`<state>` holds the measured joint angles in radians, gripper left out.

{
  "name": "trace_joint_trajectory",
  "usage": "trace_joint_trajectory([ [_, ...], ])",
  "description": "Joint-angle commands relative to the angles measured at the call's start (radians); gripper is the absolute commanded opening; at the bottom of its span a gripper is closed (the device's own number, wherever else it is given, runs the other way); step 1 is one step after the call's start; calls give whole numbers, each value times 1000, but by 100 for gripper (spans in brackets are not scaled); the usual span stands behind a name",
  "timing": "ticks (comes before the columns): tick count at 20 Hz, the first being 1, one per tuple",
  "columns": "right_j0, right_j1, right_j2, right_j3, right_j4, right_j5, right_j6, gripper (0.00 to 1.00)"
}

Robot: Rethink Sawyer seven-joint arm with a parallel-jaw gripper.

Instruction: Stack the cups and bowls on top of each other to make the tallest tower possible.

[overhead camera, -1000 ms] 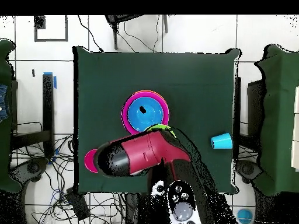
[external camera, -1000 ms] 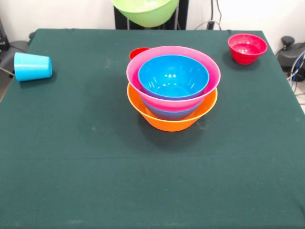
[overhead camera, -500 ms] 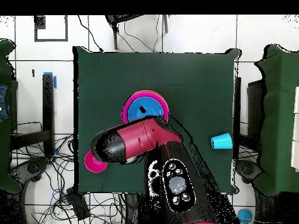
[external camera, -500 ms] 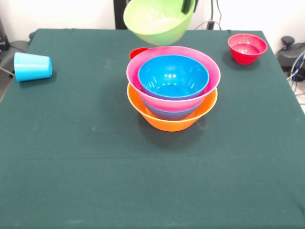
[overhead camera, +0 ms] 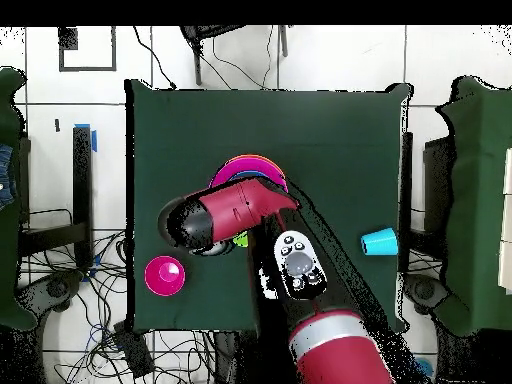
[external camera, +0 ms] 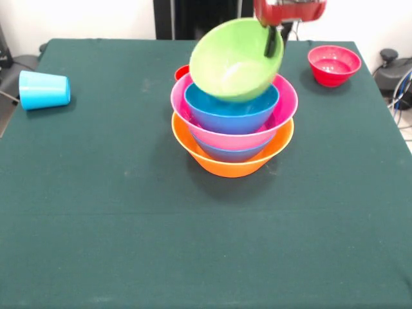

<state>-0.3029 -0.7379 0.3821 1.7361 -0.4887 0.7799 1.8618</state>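
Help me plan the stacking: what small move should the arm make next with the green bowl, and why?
Probably level the lime green bowl and lower it into the top blue bowl. The hand grips its rim, and it hangs tilted just above the tower, its opening facing the front camera.

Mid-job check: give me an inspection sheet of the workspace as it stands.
Surface: dark green table.
Job's things: tower at centre, orange bowl as base, pink bowl above it, blue bowl on top. Lime green bowl held tilted above the tower. Small red bowl apart near a far corner. Light blue cup on its side near the table's edge. Red cup partly hidden behind the tower.
Clutter: nothing seen.
End effector: gripping the green bowl's rim.
Cables: tangled on the floor beside the table.
Surroundings: tiled floor.
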Motion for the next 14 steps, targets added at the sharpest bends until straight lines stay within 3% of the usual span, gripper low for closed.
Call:
trace_joint_trajectory([
  [1,11,154,81,-190,-7,-60,-60,0],
  [6,14,181,81,-228,-23,-60,-57,0],
  [7,17,185,73,-232,-18,-59,-37,100],
  [14,-2,183,69,-209,4,-82,-8,100],
])
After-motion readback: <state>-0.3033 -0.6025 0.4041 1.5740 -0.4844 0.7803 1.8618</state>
